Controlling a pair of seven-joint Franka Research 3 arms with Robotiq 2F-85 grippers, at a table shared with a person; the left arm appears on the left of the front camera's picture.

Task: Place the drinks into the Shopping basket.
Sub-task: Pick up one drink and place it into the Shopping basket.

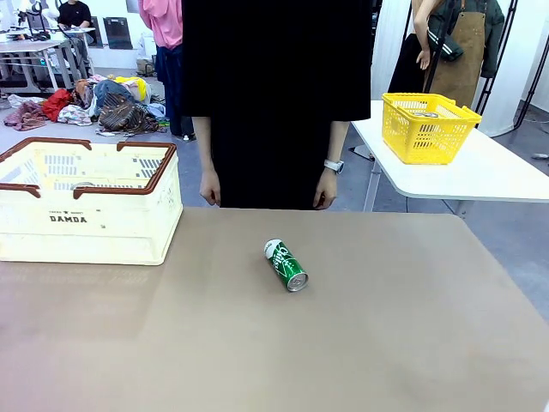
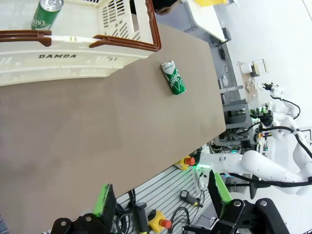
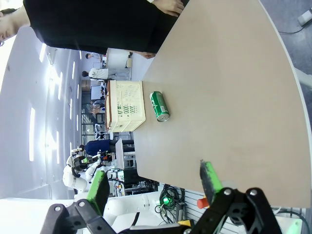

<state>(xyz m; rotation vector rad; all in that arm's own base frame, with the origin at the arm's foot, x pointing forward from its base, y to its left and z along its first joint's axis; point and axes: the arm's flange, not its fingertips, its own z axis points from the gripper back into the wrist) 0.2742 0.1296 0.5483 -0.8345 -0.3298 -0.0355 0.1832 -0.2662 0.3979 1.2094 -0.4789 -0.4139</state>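
A green drink can [image 1: 286, 265] with white lettering lies on its side near the middle of the brown table, silver top toward me. The left wrist view shows this can [image 2: 173, 77] beside the shopping basket [image 2: 73, 63], and another green can [image 2: 47, 13] inside that basket. The cream-white shopping basket [image 1: 86, 223], brown-rimmed and marked "DAMDA", stands at the table's far left. My left gripper [image 2: 162, 195] hangs open and holds nothing, well back from the can. My right gripper [image 3: 155, 183] is open too, with the can [image 3: 159, 105] and the basket [image 3: 126, 106] far ahead of it.
A person in black stands at the table's far edge, hands [image 1: 326, 189] hanging at their sides. A yellow mesh basket [image 1: 429, 127] sits on a separate white table [image 1: 480, 172] at the back right. Bare tabletop surrounds the lying can.
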